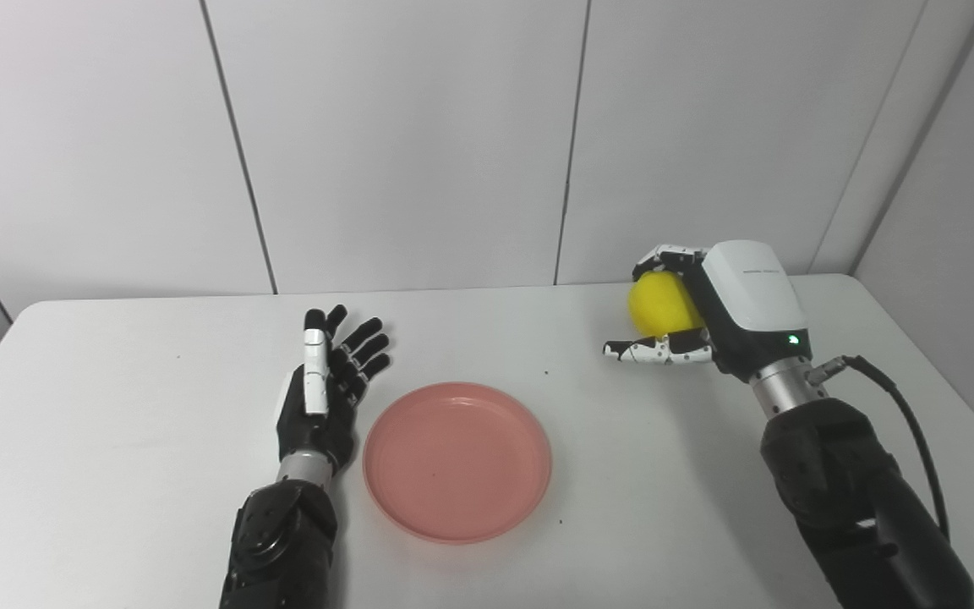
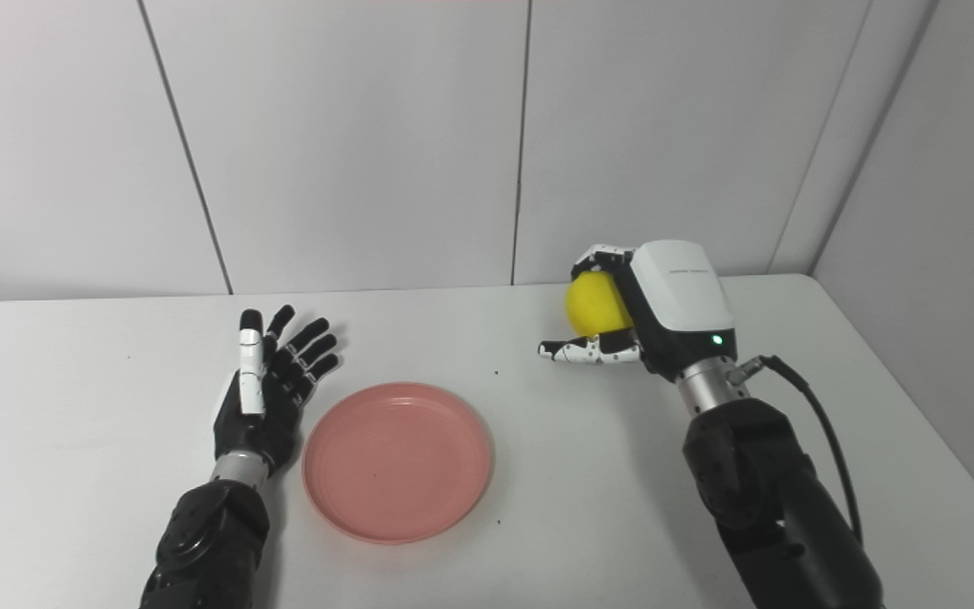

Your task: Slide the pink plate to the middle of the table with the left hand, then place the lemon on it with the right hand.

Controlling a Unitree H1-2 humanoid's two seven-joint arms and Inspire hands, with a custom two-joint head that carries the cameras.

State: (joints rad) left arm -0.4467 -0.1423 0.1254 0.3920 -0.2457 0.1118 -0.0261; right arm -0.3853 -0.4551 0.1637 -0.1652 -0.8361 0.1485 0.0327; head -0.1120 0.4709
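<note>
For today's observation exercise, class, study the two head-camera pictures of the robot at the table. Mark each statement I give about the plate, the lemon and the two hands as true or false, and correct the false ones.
1. The lemon lies on the pink plate. False: the plate is empty and the lemon is in the right hand.
2. The left hand is open, fingers spread. True.
3. The left hand grips the plate's rim. False: it is beside the plate's left edge, holding nothing.
4. The right hand is to the right of the plate and farther back. True.
</note>
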